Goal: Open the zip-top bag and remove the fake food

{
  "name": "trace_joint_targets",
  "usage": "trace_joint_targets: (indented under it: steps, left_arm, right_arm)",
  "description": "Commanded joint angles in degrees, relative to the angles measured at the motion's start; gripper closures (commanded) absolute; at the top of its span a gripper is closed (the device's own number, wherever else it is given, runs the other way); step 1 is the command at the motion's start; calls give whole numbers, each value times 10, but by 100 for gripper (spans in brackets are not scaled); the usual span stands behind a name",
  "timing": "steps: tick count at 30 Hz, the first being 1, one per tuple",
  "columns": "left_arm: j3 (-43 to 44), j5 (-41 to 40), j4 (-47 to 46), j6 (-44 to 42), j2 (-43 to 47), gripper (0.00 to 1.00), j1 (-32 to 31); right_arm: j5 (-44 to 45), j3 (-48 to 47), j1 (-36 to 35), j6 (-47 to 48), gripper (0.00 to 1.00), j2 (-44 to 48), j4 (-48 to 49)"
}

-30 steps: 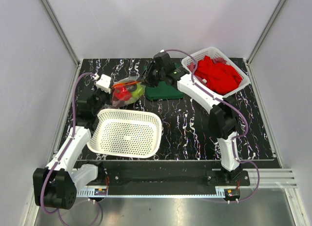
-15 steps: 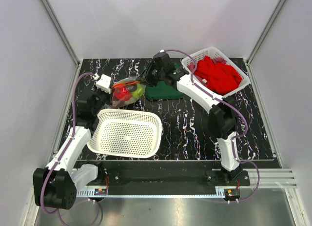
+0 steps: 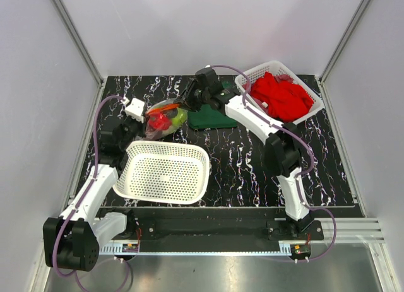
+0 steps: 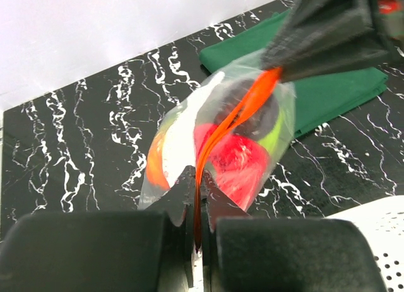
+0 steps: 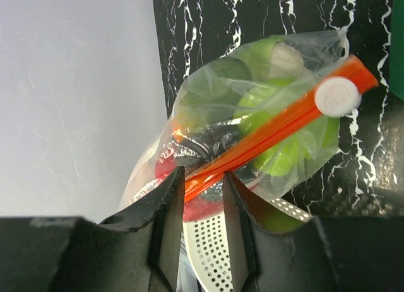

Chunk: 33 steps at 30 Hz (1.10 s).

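Right tool (image 5: 202, 176) edged left; only its camera shows the bag's (image 5: 252, 84) white disc (image 5: 338, 95)

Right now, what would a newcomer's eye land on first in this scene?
First the clear zip-top bag of bright fake food, held by its orange strip in the left gripper, at the back, left of centre. Next the red cloths heaped in the white basket at the back right.
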<state>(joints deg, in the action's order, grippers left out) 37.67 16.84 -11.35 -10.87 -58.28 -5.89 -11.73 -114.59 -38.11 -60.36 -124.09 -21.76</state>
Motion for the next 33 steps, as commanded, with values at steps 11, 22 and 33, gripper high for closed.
trace_joint_targets:
  steps: [11, 22, 33]
  left_arm:
    - [6, 30, -15, -19, 18, 95, -16]
    - [101, 66, 93, 47, -39, 100, 6]
    - [101, 121, 74, 73, -46, 100, 35]
  right_arm:
    - [-11, -260, -7, -3, 100, -107, -90]
    - [-8, -288, -12, 71, 87, -87, -165]
    - [-43, -142, -22, 429, 45, 35, -184]
